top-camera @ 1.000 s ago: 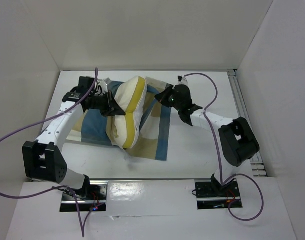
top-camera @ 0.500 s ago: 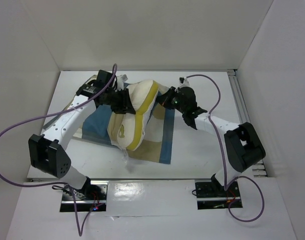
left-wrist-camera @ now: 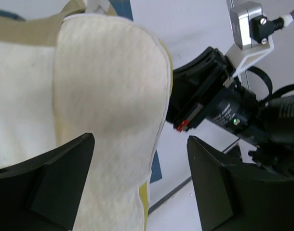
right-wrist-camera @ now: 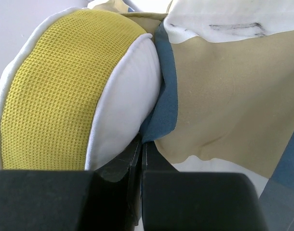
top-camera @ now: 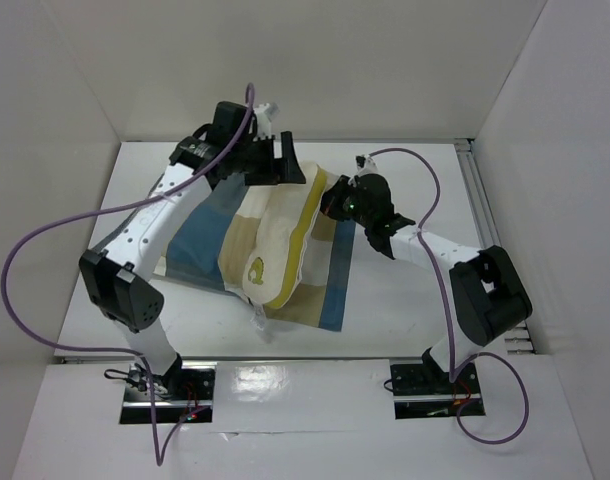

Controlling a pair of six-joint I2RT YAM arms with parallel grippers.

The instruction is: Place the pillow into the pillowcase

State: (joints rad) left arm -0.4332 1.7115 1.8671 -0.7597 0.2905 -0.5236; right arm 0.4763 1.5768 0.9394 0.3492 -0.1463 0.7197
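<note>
The cream pillow (top-camera: 280, 250) with its yellow edge band lies lengthwise on the blue, tan and cream checked pillowcase (top-camera: 200, 245), far end raised. My left gripper (top-camera: 285, 165) hovers open over that far end. In the left wrist view the pillow (left-wrist-camera: 103, 96) lies below the left gripper (left-wrist-camera: 140, 149), untouched by either finger, and the right gripper (left-wrist-camera: 205, 96) shows just beyond. My right gripper (top-camera: 330, 200) is shut on a blue fold of the pillowcase (right-wrist-camera: 224, 96) next to the pillow's yellow band (right-wrist-camera: 65, 82), pinched at the right gripper's (right-wrist-camera: 141, 144) tips.
White walls enclose the table on three sides. A metal rail (top-camera: 485, 220) runs along the right edge. The left arm's purple cable (top-camera: 45, 240) loops out to the left; the right arm's cable (top-camera: 425, 190) arcs above its wrist.
My left gripper opened and let go of the pillow, then moved toward the far wall and right. The pillow settled lower onto the pillowcase. The right gripper stayed shut, shifting slightly.
</note>
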